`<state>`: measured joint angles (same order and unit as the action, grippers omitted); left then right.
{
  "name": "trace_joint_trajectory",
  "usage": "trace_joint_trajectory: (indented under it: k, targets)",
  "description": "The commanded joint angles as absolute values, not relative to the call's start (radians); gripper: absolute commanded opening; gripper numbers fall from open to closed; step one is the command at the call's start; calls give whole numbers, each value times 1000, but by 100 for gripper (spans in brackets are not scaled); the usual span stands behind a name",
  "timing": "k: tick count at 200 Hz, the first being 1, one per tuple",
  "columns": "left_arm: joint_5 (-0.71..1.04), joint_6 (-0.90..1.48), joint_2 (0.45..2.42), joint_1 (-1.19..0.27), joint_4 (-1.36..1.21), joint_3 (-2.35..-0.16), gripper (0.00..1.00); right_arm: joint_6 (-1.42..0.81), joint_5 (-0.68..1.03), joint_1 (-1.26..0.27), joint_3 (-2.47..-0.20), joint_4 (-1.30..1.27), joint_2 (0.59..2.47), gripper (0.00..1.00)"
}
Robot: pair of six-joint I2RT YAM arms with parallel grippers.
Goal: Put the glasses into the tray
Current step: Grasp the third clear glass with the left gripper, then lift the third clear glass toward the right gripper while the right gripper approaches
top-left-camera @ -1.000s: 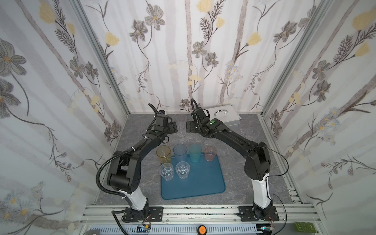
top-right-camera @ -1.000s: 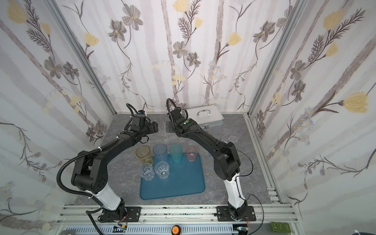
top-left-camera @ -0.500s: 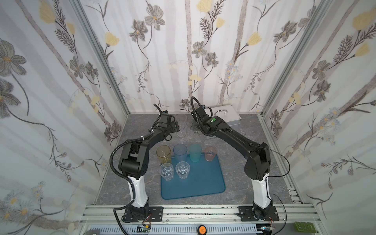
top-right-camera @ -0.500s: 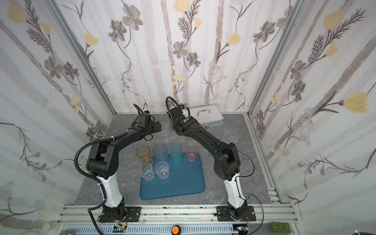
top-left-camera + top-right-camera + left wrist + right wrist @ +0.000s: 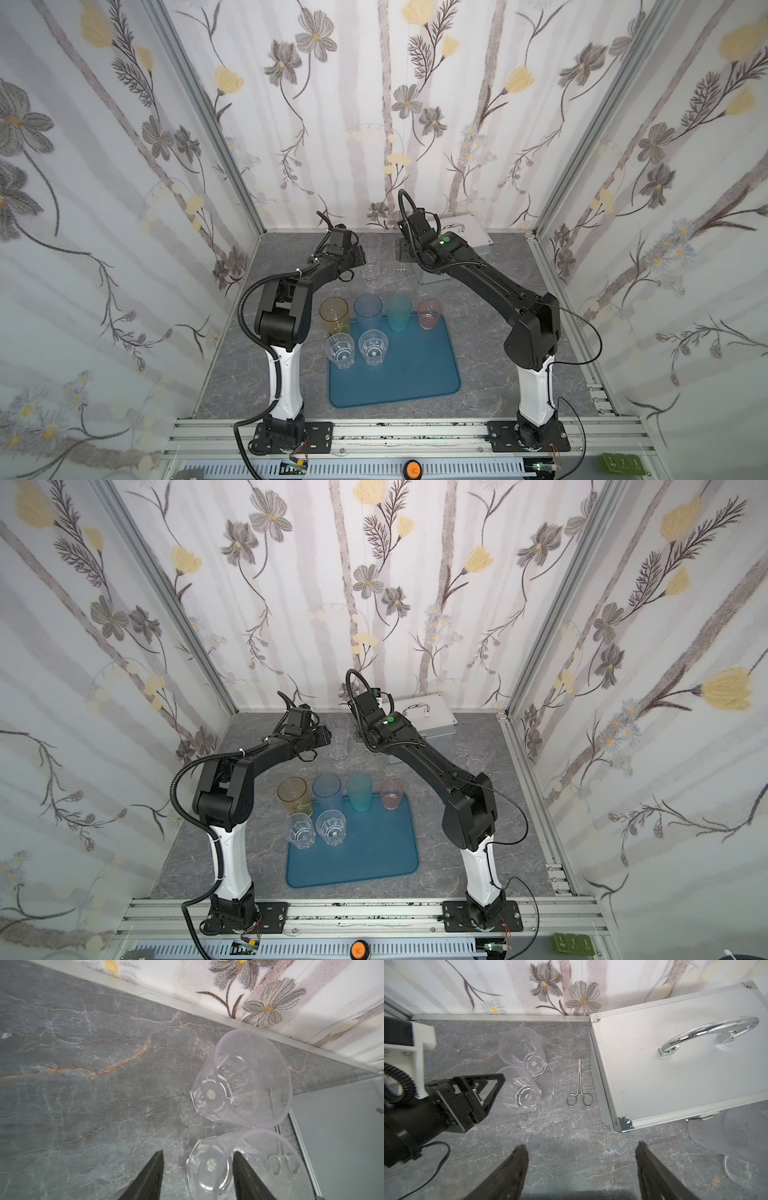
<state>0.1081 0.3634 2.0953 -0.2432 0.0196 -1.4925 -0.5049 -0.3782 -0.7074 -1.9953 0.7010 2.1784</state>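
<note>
Both top views look steeply down from high over the front rail (image 5: 415, 432) onto the whole table (image 5: 478, 353). The wrist cameras hang low near the back wall (image 5: 508, 980), the left one nearer; both catch the same two clear glasses (image 5: 522, 1051), seemingly from different sides.

In both top views the left arm (image 5: 286, 320) and right arm (image 5: 532, 332) were built alike: a glossy white tapered column at the six o'clock end, blocky matte-black links beyond it. Each stood on a black base plate (image 5: 320, 436) dotted with small screws. A ribbed black cable hose (image 5: 249, 291) looped off the left arm toward nine o'clock; a thin black cable (image 5: 598, 336) bowed off the right arm toward three o'clock. A round green light (image 5: 446, 239) marked the right wrist. The left gripper (image 5: 197, 1151) and right gripper (image 5: 581, 1145) had black wedge-shaped jaws. A white blocky bracket (image 5: 415, 1043) with screws capped the left wrist.
</note>
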Motion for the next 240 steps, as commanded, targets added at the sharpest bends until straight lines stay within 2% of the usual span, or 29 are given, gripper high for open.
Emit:
trace_joint_trajectory:
  k: [1,42,117,153,240]
  targets:
    - [127,369,2113,-242,5,-1513,48,-521,-339,-713,-1999,657,2186,77]
    - [120,367,2136,-242,5,-1525,28,-527,-308,-721,-1998,650,2194,70]
    - [80,331,2046,-242,6,-1445,5,-528,-288,-724,-1997,650,2201,65]
    - [86,329,1957,-242,9,-1402,0,-527,-269,-729,-2006,646,2197,64]
    - [139,469,1681,-270,31,-1264,0,-477,-320,-814,-2033,620,2105,63]
